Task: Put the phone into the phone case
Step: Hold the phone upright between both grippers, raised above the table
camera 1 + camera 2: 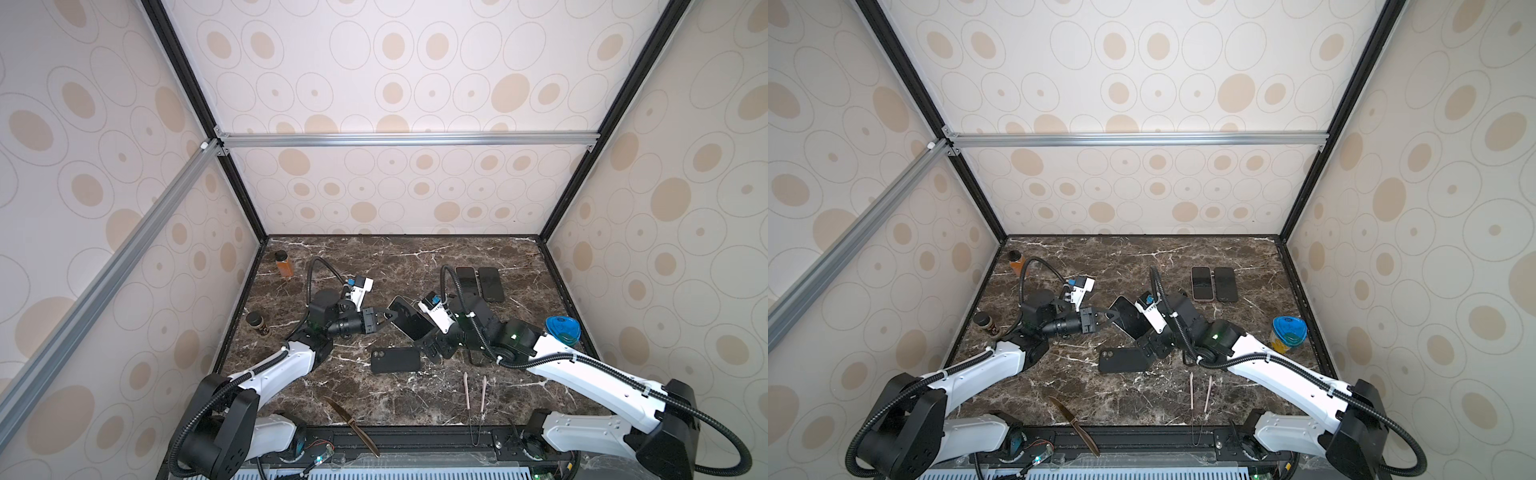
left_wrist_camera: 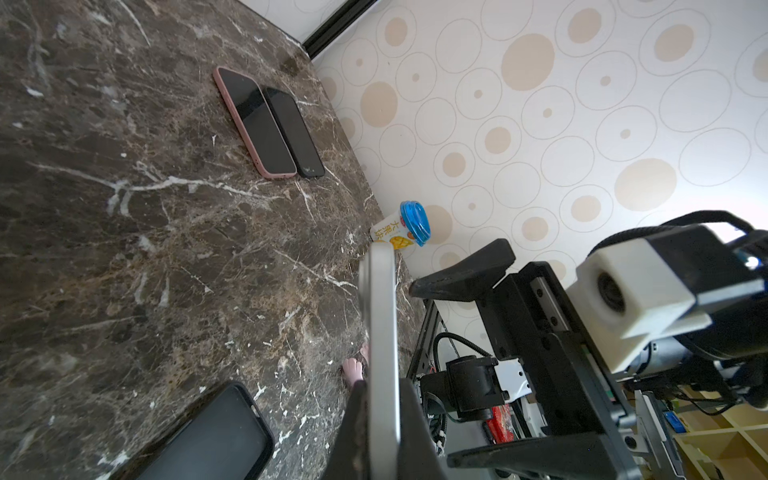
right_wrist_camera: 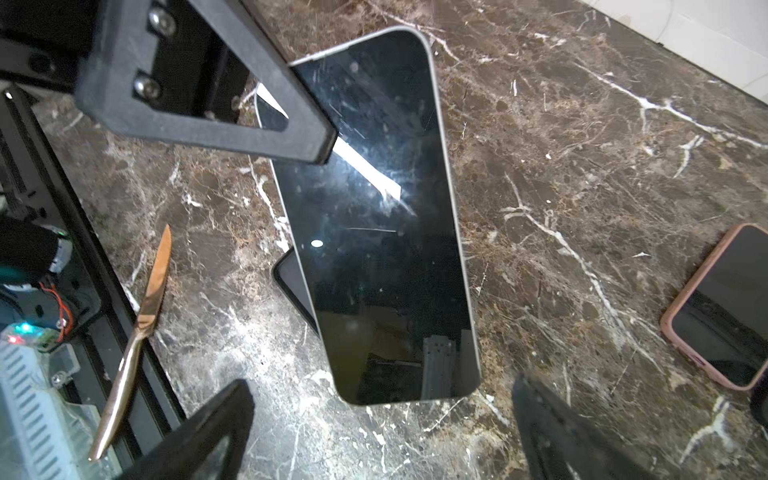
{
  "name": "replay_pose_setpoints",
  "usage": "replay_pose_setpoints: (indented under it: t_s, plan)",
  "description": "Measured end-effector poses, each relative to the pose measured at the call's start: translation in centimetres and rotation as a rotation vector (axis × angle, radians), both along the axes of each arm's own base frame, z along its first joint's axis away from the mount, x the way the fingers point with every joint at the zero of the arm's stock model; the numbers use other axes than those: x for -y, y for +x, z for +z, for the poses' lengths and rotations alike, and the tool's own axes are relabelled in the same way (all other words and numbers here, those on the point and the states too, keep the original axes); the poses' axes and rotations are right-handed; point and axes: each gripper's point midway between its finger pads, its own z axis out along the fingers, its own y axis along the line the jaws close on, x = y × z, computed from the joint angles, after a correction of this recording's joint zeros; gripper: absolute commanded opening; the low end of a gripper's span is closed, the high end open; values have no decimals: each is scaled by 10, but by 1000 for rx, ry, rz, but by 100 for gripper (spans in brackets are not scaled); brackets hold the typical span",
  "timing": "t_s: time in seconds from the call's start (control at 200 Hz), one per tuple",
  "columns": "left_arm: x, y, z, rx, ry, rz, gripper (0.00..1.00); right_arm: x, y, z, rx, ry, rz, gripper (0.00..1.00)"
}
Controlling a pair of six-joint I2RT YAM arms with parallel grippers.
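- The left gripper (image 1: 383, 318) is clamping shut on the bare phone (image 1: 409, 319) near its far-left end, with fingers on screen and back. It is holding the phone tilted in the air above the marble table (image 1: 374, 266).
- The right gripper (image 3: 382, 415) is standing wide open. In the right wrist view its two fingers are flanking the phone's lower end and touching nothing.
- The black phone case (image 1: 395, 359) is lying flat on the table, just in front of the phone and below it, with its camera cut-out toward the left arm.
- The phone's long axis is running diagonally from the left gripper down toward the right one, while the case's long axis is running across the table. By my judgement the phone needs turning and lowering toward the front before it can seat.
- Only the left gripper is carrying the phone; the right one is sitting nearer the case's right end.
- In both top views that right end is lying close by the right gripper.
- In the right wrist view only a corner of the phone case (image 3: 291, 282) is peeking out from beneath the phone.
- Whether the case is lying open side up is hard to make out — the left wrist view suggests a raised rim, no more.
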Motion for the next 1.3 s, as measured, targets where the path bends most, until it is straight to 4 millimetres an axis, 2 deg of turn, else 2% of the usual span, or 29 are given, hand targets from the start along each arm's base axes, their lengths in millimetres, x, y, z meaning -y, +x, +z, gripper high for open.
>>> replay_pose_setpoints:
  t_s: [0.195,0.3,0.375,0.505,0.645,0.885,1.105,1.3]
  plan:
    - [-9,6,11,75,-7,83,0,27,15,10,-58,155,-147,94]
    - [-14,9,24,137,-41,130,0,42,24,7,-119,289,-229,90]
    - [-17,11,34,173,-76,159,0,46,27,4,-163,374,-257,87]
    - [-20,12,43,195,-136,185,0,36,28,6,-223,506,-238,82]
    - [-19,13,51,204,-195,187,0,19,30,22,-235,652,-177,77]
    - [-21,10,75,244,-306,180,0,-1,39,43,-243,798,-101,70]
    - [-22,7,91,268,-401,160,0,-15,33,64,-247,889,21,52]
    - [-22,6,92,249,-459,149,0,-18,28,87,-214,954,91,41]
